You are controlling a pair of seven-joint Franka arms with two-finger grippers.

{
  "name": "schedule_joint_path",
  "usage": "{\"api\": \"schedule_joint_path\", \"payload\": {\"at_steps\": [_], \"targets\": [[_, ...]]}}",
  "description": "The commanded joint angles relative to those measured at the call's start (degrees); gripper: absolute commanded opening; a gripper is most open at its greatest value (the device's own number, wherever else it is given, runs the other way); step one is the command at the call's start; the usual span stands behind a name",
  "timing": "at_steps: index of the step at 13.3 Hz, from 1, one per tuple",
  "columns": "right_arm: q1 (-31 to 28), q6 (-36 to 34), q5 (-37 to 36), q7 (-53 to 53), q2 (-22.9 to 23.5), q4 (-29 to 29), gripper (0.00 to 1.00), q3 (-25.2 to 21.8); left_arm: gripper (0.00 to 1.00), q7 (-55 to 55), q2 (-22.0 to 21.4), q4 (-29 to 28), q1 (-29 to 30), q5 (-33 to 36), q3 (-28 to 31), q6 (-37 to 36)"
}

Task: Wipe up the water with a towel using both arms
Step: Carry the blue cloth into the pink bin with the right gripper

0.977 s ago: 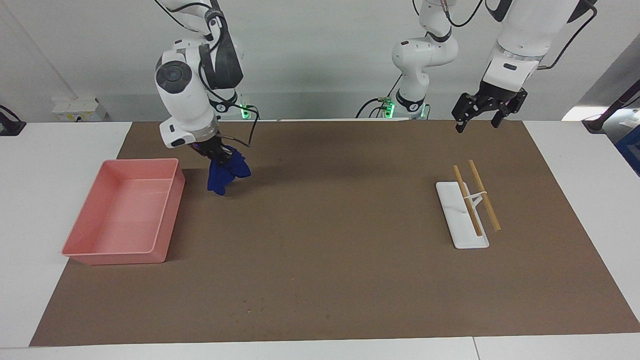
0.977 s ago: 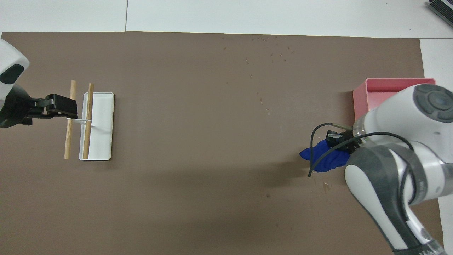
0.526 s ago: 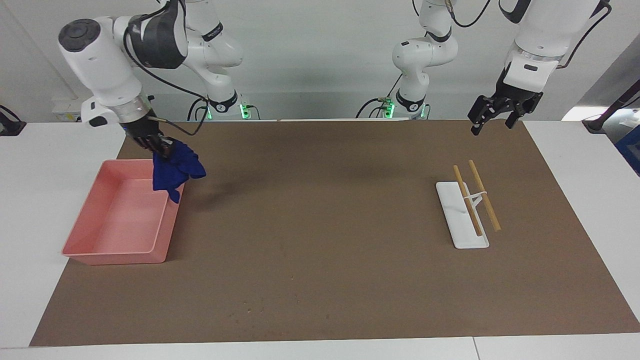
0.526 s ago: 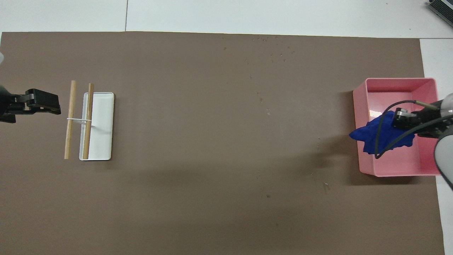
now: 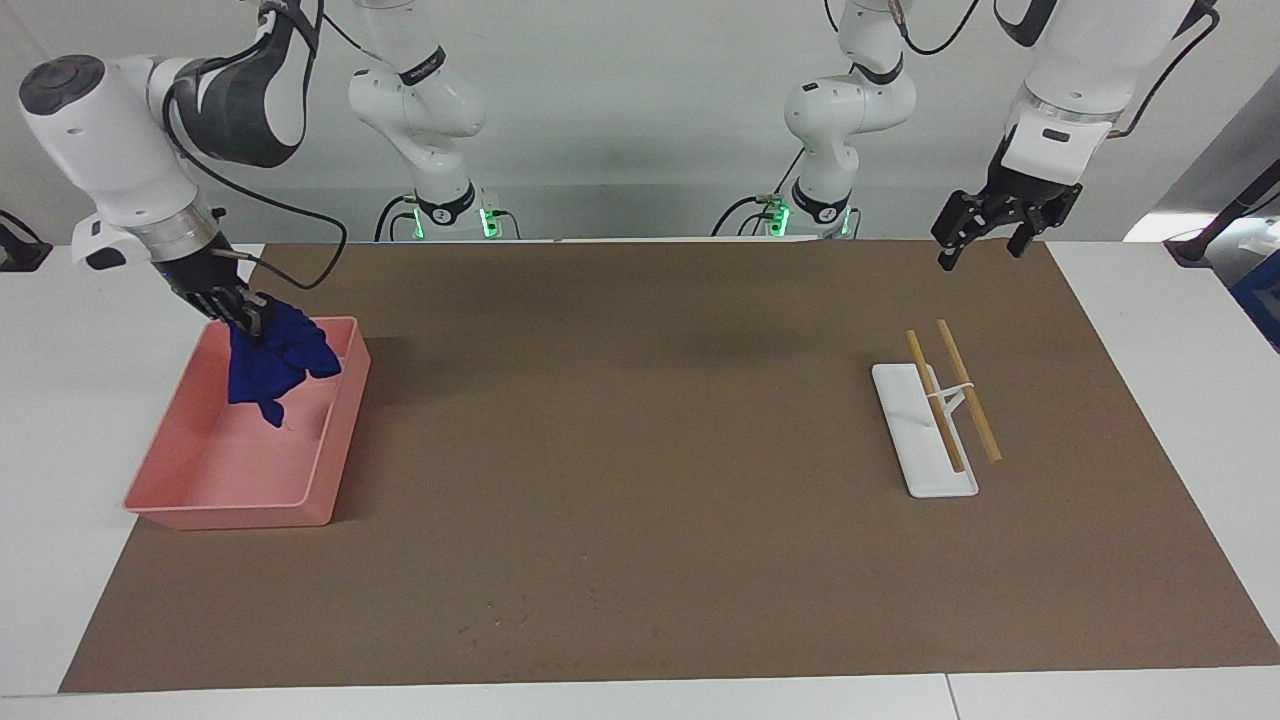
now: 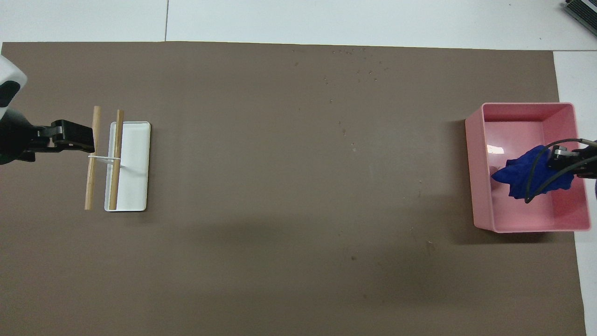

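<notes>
The step in hand seemed to be the carrying of the towel to the tray: the right end effector (image 5: 243,315) was pinching the small, soft, dark royal-blue cloth towel (image 5: 270,362) by its top, and the towel hung down from it into the shallow pink rectangular plastic tray (image 5: 335,440), directly under this end effector. I could not tell whether the lowest corner of the towel touched the tray floor or only hung just above it. A pale glare lay on the tray floor beside the towel, but whether it was water I could not say. The next move, in my judgement, called for letting go of the towel into the tray, with care that the fingers did not strike the tray wall. The left end effector (image 5: 982,232) waited in the air with its fingers spread and empty, above the brown mat (image 5: 640,560); under it and a little forward lay a white oblong plate (image 5: 915,445) with two wooden sticks (image 5: 965,390) tied by a pale band. The brown mat covered most of the white desk (image 5: 60,420), and a plain pale wall (image 5: 620,110) stood at the robots' end of the room.
</notes>
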Motion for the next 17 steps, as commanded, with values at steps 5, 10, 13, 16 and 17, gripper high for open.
{"api": "schedule_joint_path", "payload": {"at_steps": [5, 10, 13, 16, 17], "targets": [[-3.4, 10.5, -1.6, -2.0, 1.7, -10.4, 0.33, 0.8, 1.0, -1.6, -0.6, -0.8, -4.7, 0.2, 0.3, 0.5], [-2.6, 4.8, -1.6, -1.7, -0.3, -5.9, 0.98, 1.6, 1.0, -1.7, -0.9, -1.5, -8.7, 0.4, -0.1, 1.2], [0.6, 2.9, -1.4, -1.3, -3.1, -4.1, 0.98, 1.8, 1.0, -0.8, -1.0, -1.6, -8.5, 0.6, 0.2, 0.9], [6.8, -0.7, -1.3, 1.4, -4.9, -3.0, 0.99, 1.8, 1.0, -0.3, 0.2, 1.4, -7.3, 1.4, 0.9, 0.2], [8.7, -3.5, -1.3, 4.5, -5.0, -1.2, 0.99, 1.8, 1.0, -0.2, 0.8, 2.2, -5.7, 0.8, 0.9, 0.0]]}}
